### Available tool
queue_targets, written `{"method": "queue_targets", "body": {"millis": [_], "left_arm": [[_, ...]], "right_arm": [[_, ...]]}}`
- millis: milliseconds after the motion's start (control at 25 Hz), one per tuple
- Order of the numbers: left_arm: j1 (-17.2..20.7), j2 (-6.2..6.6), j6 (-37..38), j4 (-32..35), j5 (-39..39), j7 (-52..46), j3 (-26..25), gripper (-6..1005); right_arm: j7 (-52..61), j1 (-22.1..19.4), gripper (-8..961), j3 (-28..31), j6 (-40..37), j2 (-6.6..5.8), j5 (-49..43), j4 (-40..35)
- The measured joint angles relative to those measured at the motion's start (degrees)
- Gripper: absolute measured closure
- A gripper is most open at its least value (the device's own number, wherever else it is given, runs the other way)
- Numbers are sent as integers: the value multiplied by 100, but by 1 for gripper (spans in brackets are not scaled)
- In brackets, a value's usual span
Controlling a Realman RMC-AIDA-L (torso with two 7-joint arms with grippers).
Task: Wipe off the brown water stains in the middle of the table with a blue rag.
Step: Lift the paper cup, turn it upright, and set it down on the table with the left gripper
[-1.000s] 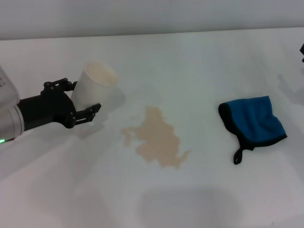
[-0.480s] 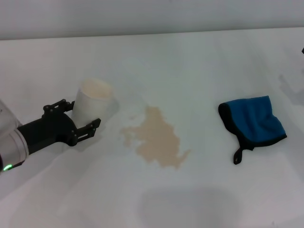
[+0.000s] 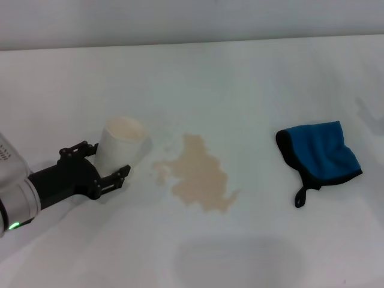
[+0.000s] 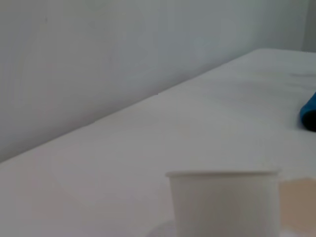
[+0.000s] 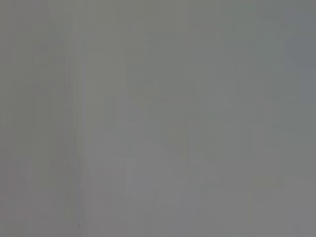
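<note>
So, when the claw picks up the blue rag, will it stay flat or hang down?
The blue rag already lies rumpled on the table, so it probably droops and folds when lifted. It looks thin and light, and its black loop tab will likely dangle.

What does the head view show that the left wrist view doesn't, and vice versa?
Head view only: the left gripper shut on the white cup, the brown water stains in full outline, and the whole blue rag with its loop tab, lying apart from the stains. Left wrist view only: the cup's side wall close up. Both: the cup, the table, the wall behind it, part of the stains and at least an edge of the rag. The right gripper appears in neither.
</note>
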Motion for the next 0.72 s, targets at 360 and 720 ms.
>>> {"method": "queue_targets", "body": {"millis": [360, 720], "left_arm": [[8, 0, 34, -134, -6, 86, 4, 258], [15, 0, 108, -167, -9, 145, 3, 258]], "right_arm": [[0, -92, 169, 33, 0, -1, 0, 0], [0, -85, 170, 15, -11, -9, 0, 0]]}}
